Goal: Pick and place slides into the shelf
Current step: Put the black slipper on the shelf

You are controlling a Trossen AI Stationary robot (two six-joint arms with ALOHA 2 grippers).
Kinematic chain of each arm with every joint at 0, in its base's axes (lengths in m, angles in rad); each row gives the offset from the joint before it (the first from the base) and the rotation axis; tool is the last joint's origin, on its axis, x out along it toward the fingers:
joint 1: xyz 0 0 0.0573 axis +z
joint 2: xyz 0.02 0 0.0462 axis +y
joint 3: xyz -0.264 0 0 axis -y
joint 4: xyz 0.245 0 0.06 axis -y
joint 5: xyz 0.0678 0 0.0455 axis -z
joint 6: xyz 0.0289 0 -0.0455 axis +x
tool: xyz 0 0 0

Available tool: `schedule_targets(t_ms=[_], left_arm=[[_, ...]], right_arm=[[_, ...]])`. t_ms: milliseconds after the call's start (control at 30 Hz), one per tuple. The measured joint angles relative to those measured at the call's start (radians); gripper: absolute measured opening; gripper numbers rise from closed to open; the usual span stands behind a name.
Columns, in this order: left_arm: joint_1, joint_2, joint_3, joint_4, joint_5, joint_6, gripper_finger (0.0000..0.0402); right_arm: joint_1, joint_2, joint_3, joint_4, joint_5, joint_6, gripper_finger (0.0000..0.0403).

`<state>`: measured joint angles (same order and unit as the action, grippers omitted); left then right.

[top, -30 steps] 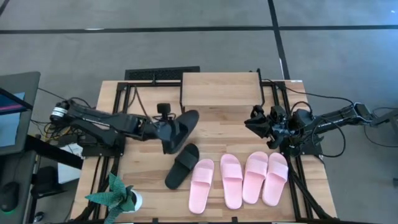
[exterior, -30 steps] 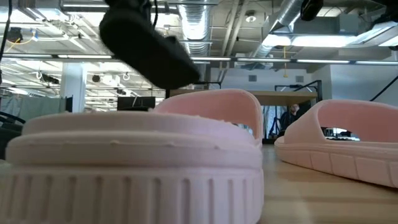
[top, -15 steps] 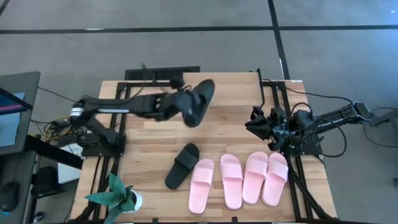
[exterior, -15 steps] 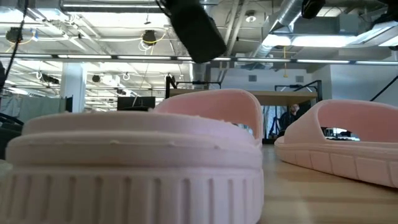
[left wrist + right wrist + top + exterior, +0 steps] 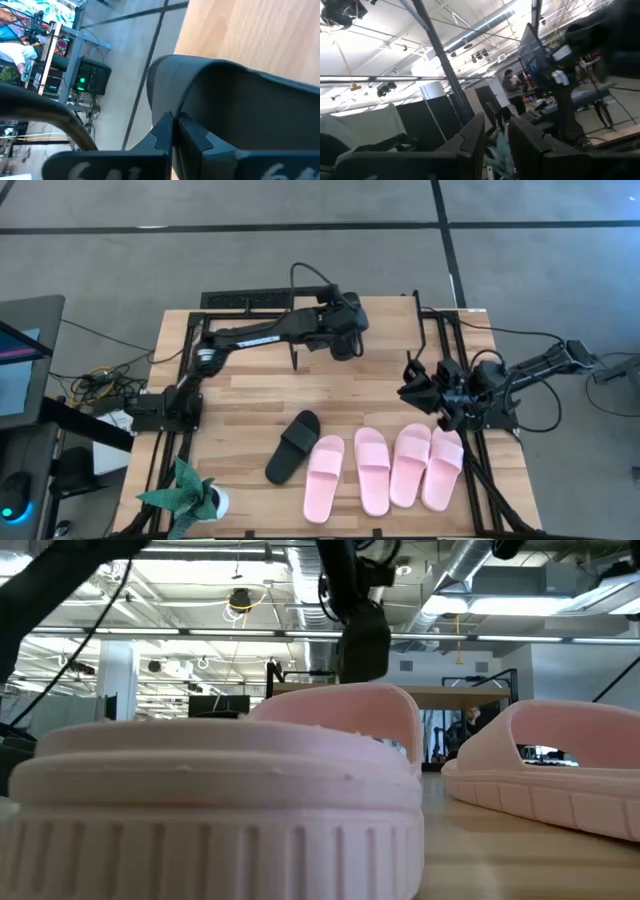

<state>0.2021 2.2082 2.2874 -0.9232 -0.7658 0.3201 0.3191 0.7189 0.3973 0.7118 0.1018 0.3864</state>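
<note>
My left gripper reaches over the shelf, a light wooden plank on black legs at the table's far edge, and is shut on one black slide. In the low view that slide hangs in the air. The second black slide lies on its sole on the table, left of the four pink slides, which lie side by side near the near edge. My right gripper waits open at the table's right side, touching nothing. My left gripper pinches the black slide's edge between its two fingers; which end of the slide this is I cannot tell. The slide is lifted clear and hangs below the gripper, over the shelf's plank.
A small potted plant stands at the table's near left corner. Black frame rails run along the table's left and right sides. Bare wood lies between the shelf and the slides. A person stands far off in the room.
My left gripper has carried the black slide up from the middle of the table toward the far edge and to the right, ending over the shelf. The slide turned about on the way and now hangs more upright. The other slides have not moved.
</note>
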Motion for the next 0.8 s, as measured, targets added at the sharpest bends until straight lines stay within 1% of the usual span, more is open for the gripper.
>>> schedule_targets(t_ms=[67, 100, 333, 667, 800], left_arm=[[0.007, 0.045, 0.06, -0.057, 0.0, 0.014, 0.0], [0.011, 0.057, 0.07, -0.06, -0.001, 0.02, 0.0], [0.039, 0.063, 0.059, -0.047, -0.007, 0.038, 0.0], [0.074, 0.065, 0.058, 0.016, -0.013, 0.106, 0.0], [0.079, 0.067, 0.058, 0.015, -0.001, 0.136, 0.0]], right_arm=[[0.015, 0.0, 0.0, 0.003, 0.001, -0.002, 0.0076], [0.022, 0.0, 0.0, 0.003, 0.001, -0.002, 0.0076], [0.054, 0.0, 0.0, 0.003, 0.003, -0.004, 0.0076], [0.052, 0.0, 0.0, -0.001, 0.004, -0.005, 0.0076], [0.052, 0.001, 0.0, -0.001, 0.004, -0.005, 0.0076]])
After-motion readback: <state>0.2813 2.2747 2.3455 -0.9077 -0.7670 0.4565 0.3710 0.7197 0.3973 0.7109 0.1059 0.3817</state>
